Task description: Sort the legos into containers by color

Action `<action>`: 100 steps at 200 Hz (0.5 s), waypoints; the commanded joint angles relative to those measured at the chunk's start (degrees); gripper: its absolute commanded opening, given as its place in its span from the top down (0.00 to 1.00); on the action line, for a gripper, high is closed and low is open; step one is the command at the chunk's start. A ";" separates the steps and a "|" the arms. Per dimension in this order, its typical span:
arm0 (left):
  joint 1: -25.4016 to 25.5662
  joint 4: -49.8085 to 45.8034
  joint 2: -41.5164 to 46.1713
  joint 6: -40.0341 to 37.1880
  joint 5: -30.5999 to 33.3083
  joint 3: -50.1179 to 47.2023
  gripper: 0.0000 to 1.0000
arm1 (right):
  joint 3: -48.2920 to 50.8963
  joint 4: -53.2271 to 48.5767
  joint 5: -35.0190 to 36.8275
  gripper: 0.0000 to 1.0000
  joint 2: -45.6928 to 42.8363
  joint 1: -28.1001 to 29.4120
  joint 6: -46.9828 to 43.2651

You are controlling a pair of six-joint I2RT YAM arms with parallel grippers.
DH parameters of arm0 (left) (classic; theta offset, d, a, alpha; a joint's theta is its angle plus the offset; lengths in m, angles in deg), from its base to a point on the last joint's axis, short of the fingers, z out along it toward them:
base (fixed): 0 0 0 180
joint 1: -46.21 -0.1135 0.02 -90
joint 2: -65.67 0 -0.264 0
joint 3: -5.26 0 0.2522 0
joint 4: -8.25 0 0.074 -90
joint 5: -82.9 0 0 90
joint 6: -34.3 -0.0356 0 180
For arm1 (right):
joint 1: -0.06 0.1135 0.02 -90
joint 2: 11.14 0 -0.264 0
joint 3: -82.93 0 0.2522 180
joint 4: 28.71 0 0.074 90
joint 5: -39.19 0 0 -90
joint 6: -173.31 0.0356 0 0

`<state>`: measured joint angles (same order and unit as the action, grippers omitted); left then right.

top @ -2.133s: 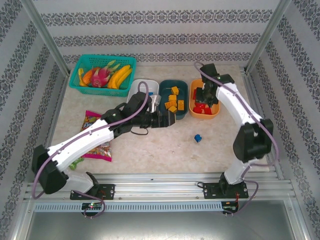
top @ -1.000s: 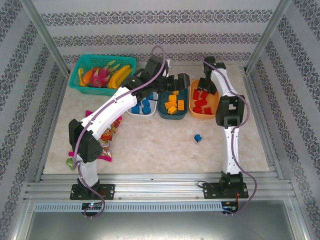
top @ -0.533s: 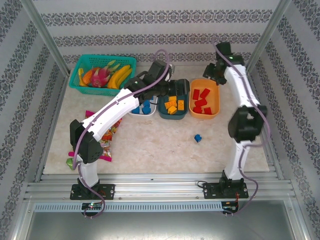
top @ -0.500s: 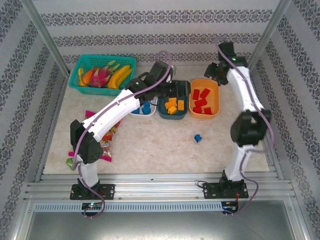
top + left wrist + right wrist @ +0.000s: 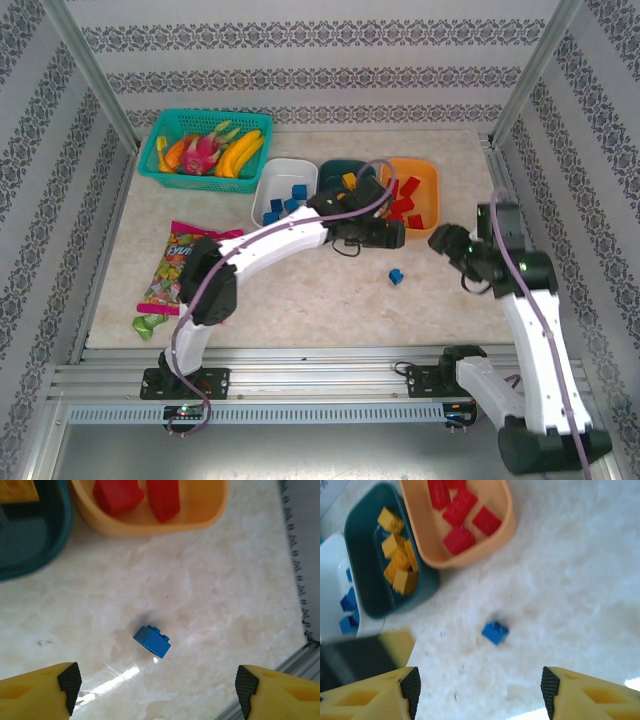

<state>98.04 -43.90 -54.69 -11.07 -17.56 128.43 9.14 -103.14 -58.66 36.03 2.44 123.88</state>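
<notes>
A lone blue lego [image 5: 396, 276] lies on the table in front of the dishes. My left gripper [image 5: 393, 236] hovers just behind it, open and empty, with the brick [image 5: 152, 641] between and ahead of its fingertips [image 5: 68, 679]. My right gripper [image 5: 441, 241] hangs to the brick's right, also open and empty, and the brick [image 5: 495, 632] lies ahead of it. The white dish [image 5: 270, 180] holds blue legos [image 5: 285, 200]. The teal dish [image 5: 370, 597] holds yellow legos [image 5: 397, 560]. Red legos [image 5: 460, 510] lie in the orange dish [image 5: 430, 175].
A teal basket of fruit [image 5: 165, 135] stands at the back left. A colourful candy bag [image 5: 175, 270] lies at the left. My left arm [image 5: 270, 240] stretches across in front of the white and teal dishes. The metal rail [image 5: 320, 365] bounds the near edge.
The left gripper has swung from over the dishes forward and right, to above the blue brick. The right arm has pulled back from behind the orange dish to the brick's right.
</notes>
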 commanded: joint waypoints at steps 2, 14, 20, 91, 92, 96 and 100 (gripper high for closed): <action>2.74 -4.67 -4.86 9.38 -0.57 5.23 0.19 | 3.88 -9.07 -7.59 0.31 -6.48 0.24 0.44; 3.73 -5.62 -7.41 12.69 -0.72 7.39 0.19 | 5.23 -10.15 -10.73 0.29 -10.32 0.27 0.20; 4.16 -6.33 -8.99 14.29 -0.58 8.66 0.19 | 5.34 -11.18 -11.51 0.28 -12.03 0.27 0.16; 5.11 -8.47 -18.55 28.50 -1.34 16.36 0.27 | 3.53 -18.32 -14.67 0.24 -18.62 0.35 -0.74; 5.11 -8.59 -18.67 28.59 -1.29 16.50 0.28 | 3.48 -18.33 -14.66 0.24 -18.62 0.35 -0.80; 5.10 -9.35 -19.09 29.01 -1.05 17.17 0.29 | 3.34 -18.43 -14.65 0.24 -18.59 0.35 -1.07; 5.11 -10.19 -19.57 29.36 -0.86 17.87 0.30 | 3.18 -18.61 -14.54 0.24 -18.52 0.35 -1.18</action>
<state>102.87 -49.76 -71.50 11.66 -18.85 142.28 13.69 -118.94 -71.63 17.52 2.46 123.86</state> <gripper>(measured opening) 0.730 0.760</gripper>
